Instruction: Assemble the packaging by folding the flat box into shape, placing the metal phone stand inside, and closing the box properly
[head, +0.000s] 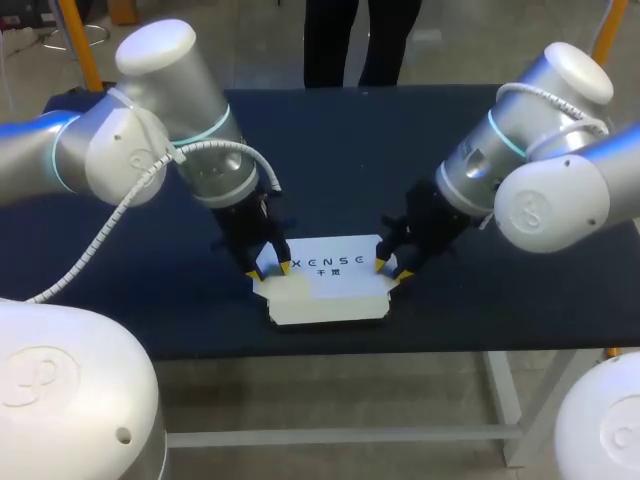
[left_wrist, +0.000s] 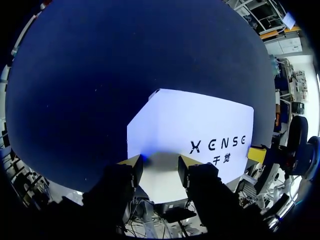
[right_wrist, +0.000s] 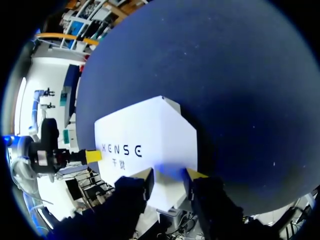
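The box (head: 325, 290) is white, smooth-faced cardboard with dark print on its flat top panel. It lies flat near the front edge of the table (head: 350, 150), which has a matte dark navy surface.

The left gripper (head: 270, 269) stands at the box's left end, jaws spread, with a pale end flap between the yellow-tipped fingers (left_wrist: 131, 170). The right gripper (head: 392, 270) stands at the right end, jaws likewise spread over the angled corner (right_wrist: 169, 180).
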